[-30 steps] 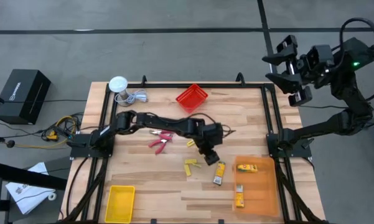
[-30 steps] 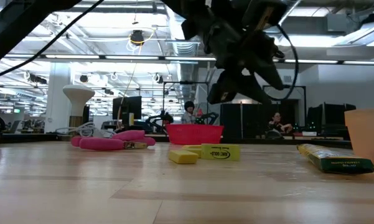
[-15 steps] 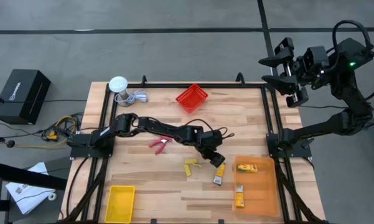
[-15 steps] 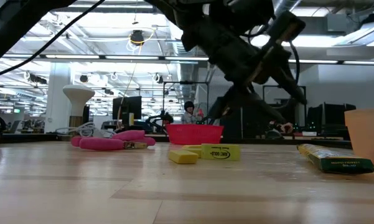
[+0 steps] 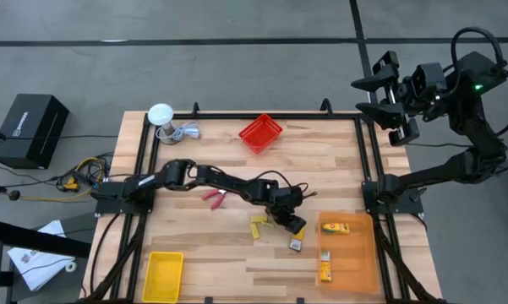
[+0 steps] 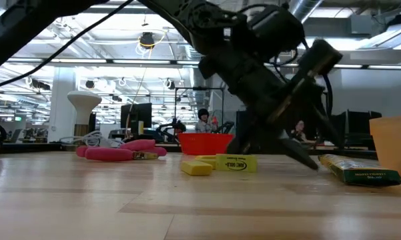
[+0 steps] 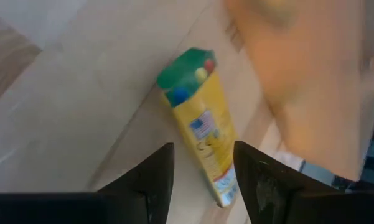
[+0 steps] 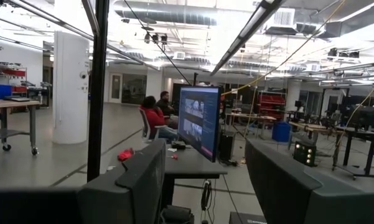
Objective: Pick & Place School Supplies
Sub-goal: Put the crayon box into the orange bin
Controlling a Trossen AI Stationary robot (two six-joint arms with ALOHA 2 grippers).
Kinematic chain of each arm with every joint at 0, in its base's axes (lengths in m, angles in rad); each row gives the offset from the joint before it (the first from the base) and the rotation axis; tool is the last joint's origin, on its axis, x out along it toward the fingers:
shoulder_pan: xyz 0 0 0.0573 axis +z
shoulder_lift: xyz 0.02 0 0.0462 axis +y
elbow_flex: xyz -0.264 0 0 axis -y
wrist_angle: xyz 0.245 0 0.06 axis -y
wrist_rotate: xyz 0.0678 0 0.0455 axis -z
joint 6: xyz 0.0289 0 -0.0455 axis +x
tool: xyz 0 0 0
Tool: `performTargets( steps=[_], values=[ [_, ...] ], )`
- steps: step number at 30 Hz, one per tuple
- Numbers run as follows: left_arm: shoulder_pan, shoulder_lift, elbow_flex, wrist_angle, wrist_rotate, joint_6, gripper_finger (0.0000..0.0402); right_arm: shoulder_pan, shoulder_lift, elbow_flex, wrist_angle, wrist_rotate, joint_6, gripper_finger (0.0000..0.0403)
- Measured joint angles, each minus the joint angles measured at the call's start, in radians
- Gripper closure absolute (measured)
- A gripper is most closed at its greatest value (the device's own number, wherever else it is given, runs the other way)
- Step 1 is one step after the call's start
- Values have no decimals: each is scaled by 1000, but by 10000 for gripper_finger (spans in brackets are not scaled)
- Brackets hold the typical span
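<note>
- left gripper [image 5: 292, 226]: reaches across the table's [image 5: 211, 262] middle and hangs low over a yellow box [image 5: 296, 240] with a green end; the fingers [image 7: 150, 180] stand apart on either side of the box, which lies flat on the wood, not gripped.
- yellow box: lies just beside the orange bin's [image 5: 368, 253] near wall; the low view shows it resting on the table at [image 6: 360, 171], with the gripper's fingertips [image 6: 305, 160] down beside it.
- orange bin: holds two more yellow boxes, one [image 5: 335, 227] at its far end and one [image 5: 325, 267] nearer the table's front edge.
- yellow pieces [image 5: 259, 225]: two small blocks on the table, near the gripper on the side toward the left arm's base.
- scissors [image 5: 214, 195]: red-handled, lying beside the left arm's forearm.
- red bin [image 5: 260, 133]: near the table's far edge.
- yellow bin [image 5: 163, 275]: at the front left corner.
- right gripper [image 5: 382, 100]: raised off the table beyond its far right corner, fingers [image 8: 137, 180] apart, grasping nothing.
</note>
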Motion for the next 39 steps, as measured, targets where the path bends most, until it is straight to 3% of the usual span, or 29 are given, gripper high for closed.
performTargets(
  steps=[11,15,21,28,32,36,39],
  values=[
    [-1,34,6,89,-10,-37,249,-1,0,0,0,-2,2,191],
    [-8,89,7,198,63,-123,290,-1,0,0,-1,-2,2,191],
    [-21,123,10,273,117,-158,390,-1,0,0,-6,-3,2,191],
    [-15,122,7,274,102,-149,400,-1,0,0,-9,-3,2,191],
    [0,84,-1,266,91,-44,401,-1,0,0,-8,-2,2,191],
    [41,26,-10,247,1,153,391,-1,0,0,-8,-2,2,191],
    [74,-49,-10,251,16,244,371,-1,0,0,-8,-2,2,191]
  ],
)
